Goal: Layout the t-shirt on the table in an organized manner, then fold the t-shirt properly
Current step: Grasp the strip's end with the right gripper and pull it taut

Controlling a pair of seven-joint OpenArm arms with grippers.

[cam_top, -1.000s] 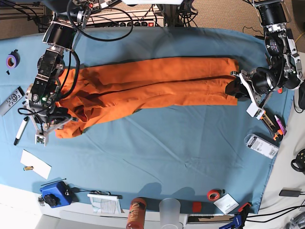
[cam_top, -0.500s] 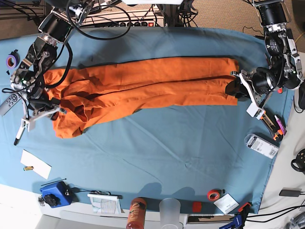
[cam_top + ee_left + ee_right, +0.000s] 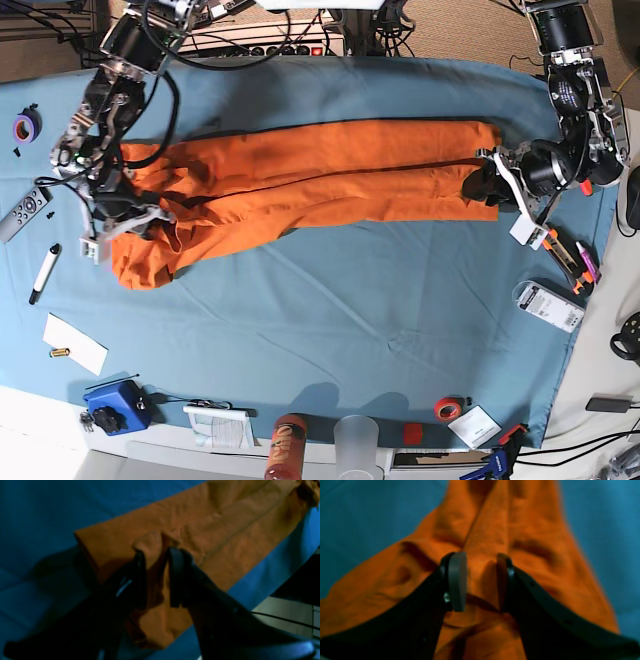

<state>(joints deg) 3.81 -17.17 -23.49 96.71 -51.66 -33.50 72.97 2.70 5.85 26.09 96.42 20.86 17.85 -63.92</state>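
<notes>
Covering the table (image 3: pixel 380 320), blue-teal cloth bears the stretched t-shirt (image 3: pixel 320 175).

Soft, matt orange cloth on the t-shirt (image 3: pixel 320 175) – smooth blue cloth over the table (image 3: pixel 380 300) – dark, smooth plastic fingers (image 3: pixel 456 580).

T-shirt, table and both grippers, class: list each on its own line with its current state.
t-shirt: stretched lengthwise, bunched and wrinkled, not folded.
table: blue cloth covered, shirt lying across its far half.
left gripper: part open at t-shirt's end.
right gripper: part open at t-shirt's other end.
</notes>
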